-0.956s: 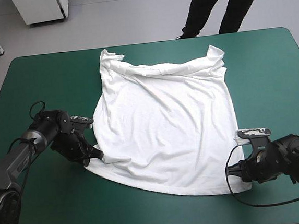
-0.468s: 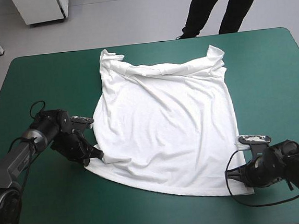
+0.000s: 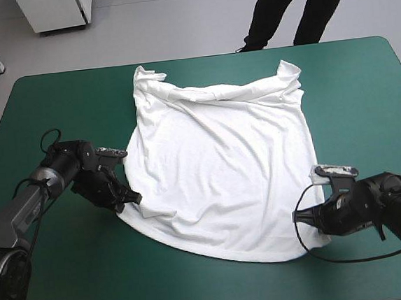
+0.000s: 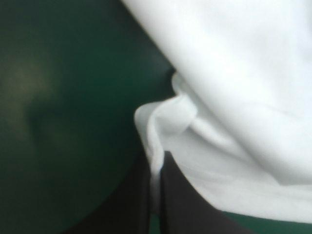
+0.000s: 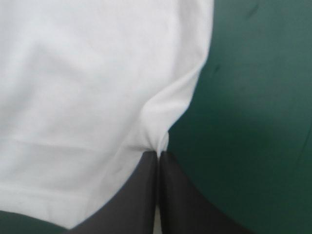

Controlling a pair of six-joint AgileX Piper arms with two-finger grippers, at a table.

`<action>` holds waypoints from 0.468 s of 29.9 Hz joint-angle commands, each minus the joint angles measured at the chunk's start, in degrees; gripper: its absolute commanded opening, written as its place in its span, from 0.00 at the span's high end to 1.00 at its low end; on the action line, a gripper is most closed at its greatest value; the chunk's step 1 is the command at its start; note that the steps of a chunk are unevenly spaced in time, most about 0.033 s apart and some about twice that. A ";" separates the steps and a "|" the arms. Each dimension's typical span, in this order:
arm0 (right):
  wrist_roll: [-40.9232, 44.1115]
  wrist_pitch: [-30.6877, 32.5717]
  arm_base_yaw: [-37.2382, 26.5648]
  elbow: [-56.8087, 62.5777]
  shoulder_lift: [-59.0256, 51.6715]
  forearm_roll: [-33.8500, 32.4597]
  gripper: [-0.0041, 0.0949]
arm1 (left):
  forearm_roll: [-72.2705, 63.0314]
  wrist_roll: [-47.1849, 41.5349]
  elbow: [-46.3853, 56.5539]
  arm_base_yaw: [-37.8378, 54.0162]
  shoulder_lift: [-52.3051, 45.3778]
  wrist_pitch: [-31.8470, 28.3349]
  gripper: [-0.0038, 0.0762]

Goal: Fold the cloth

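The white T-shirt (image 3: 219,162) lies spread flat in the middle of the teal-green table, sleeves bunched toward the far edge, hem toward the near edge. My left gripper (image 3: 129,198) is at the hem's left corner, shut on the T-shirt. In the left wrist view a pinched fold of the T-shirt (image 4: 165,117) rises from between the black fingers of the left gripper (image 4: 156,168). My right gripper (image 3: 306,219) holds the hem's right corner, shut on the T-shirt. In the right wrist view the T-shirt (image 5: 97,87) puckers at the tips of the right gripper (image 5: 159,153).
Bare teal-green cover (image 3: 365,100) lies on both sides of the shirt and along the near edge. The table's far edge (image 3: 199,57) runs just beyond the sleeves.
Both grippers have drawn inward and slightly away from the near edge with the hem corners. The hem's near right corner has pulled in, and the near edge now curves.
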 commanded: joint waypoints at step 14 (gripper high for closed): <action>-5.12 10.31 0.03 -41.45 -0.72 -13.98 0.97 | -3.20 -0.97 -30.22 -0.17 -11.71 8.51 0.98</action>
